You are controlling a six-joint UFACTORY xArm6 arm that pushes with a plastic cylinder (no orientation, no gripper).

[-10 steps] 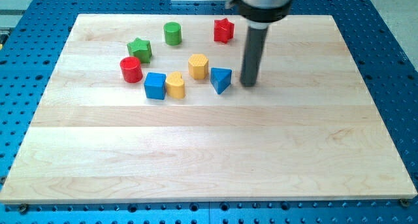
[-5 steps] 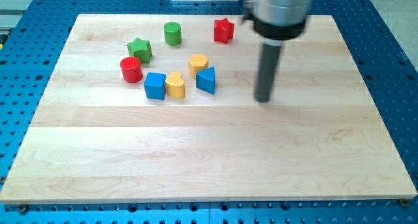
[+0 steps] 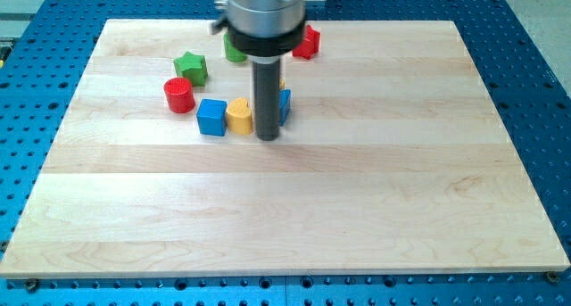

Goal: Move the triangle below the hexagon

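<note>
Wooden worktop (image 3: 375, 208) carries the blocks; my tip (image 3: 268, 137) sits just beside the blue triangle (image 3: 284, 106), at its lower-left, hiding the hexagon; no fingers exist.

our wooden board (image 3: 375, 208) carries blocks crowded around my tip (image 3: 268, 137): yellow block (image 3: 238, 116), blue cube (image 3: 211, 117), red cylinder (image 3: 179, 95), green star (image 3: 191, 67).

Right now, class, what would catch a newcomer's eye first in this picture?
The dark rod dominates, standing mid-board with my tip just right of the yellow block and hiding most of the blue triangle. Left of it sit the blue cube, red cylinder and green star.
</note>
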